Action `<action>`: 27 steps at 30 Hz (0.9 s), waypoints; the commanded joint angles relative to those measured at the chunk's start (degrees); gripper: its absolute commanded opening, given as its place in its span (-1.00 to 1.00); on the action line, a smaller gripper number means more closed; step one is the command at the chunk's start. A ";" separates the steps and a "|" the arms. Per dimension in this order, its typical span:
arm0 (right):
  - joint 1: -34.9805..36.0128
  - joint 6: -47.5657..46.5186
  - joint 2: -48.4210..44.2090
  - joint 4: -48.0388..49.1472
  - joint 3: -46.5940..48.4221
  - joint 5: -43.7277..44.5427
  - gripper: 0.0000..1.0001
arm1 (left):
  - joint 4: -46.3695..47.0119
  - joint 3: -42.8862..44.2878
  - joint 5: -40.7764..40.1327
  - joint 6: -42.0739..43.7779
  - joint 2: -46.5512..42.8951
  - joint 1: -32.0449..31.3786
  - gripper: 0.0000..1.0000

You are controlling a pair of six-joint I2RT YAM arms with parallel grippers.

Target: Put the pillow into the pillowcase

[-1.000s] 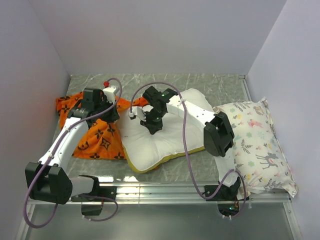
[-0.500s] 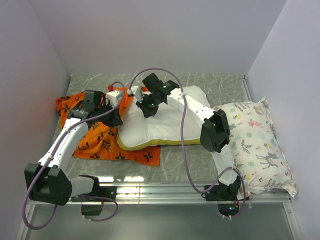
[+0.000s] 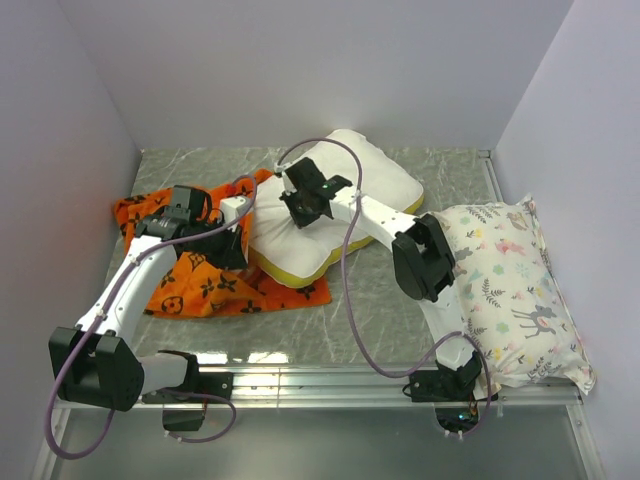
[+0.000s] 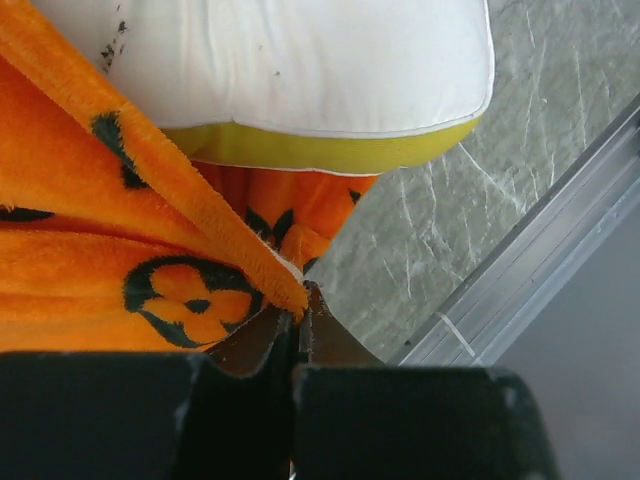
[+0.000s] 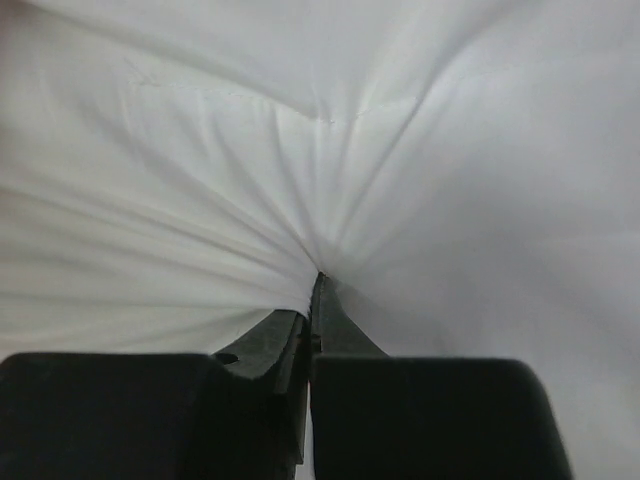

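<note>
Pale walls (image 3: 320, 70) close in a grey marbled table (image 3: 400, 310), with a deer-printed pillow (image 3: 515, 290) along its right side. The white pillow (image 3: 370, 175) sits mid-table toward the far wall, its yellow-banded near corner overlapping the orange pillowcase (image 3: 190, 285) spread to the left. My right gripper (image 5: 315, 285) is pinched tight on the pillow's bunched top. My left gripper (image 4: 300, 300), just left of the pillow, clamps the pillowcase's edge.

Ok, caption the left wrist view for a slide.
Left gripper pinching the orange pillowcase by its edge, white yellow-banded pillow lying just beyond.
</note>
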 commanded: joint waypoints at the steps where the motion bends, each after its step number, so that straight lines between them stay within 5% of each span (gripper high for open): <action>1: -1.73 10.13 -0.24 10.47 1.12 2.14 -1.00 | -4.83 1.94 4.45 1.56 -0.30 -0.59 -0.90; 4: -1.47 10.58 -1.47 10.30 0.41 -10.74 -1.00 | -2.20 1.50 3.31 0.33 1.02 -0.59 -0.90; 7: -1.81 7.87 -4.27 7.49 0.06 -18.50 -0.48 | -0.08 1.76 2.25 -0.73 3.39 -0.50 -0.91; 8: -1.99 4.81 -5.59 5.56 -0.89 -18.80 0.00 | 0.44 1.85 2.25 -0.90 3.74 -0.50 -0.91; 9: -2.08 2.69 -6.82 4.41 -1.25 -19.59 0.20 | 0.71 2.11 2.08 -0.99 4.27 -0.42 -0.91; 12: -3.31 -6.54 -12.01 -1.03 -3.61 -21.88 0.54 | 1.06 3.16 3.56 -1.08 6.20 0.11 -0.90; 19: -3.84 -29.73 -23.70 -11.41 -16.97 -25.05 0.67 | 1.94 4.75 5.59 -2.05 10.07 0.73 -0.88; 27: 3.53 -28.01 -28.02 -2.38 -31.83 -18.03 0.84 | 2.99 5.01 6.82 -4.33 11.39 1.08 -0.64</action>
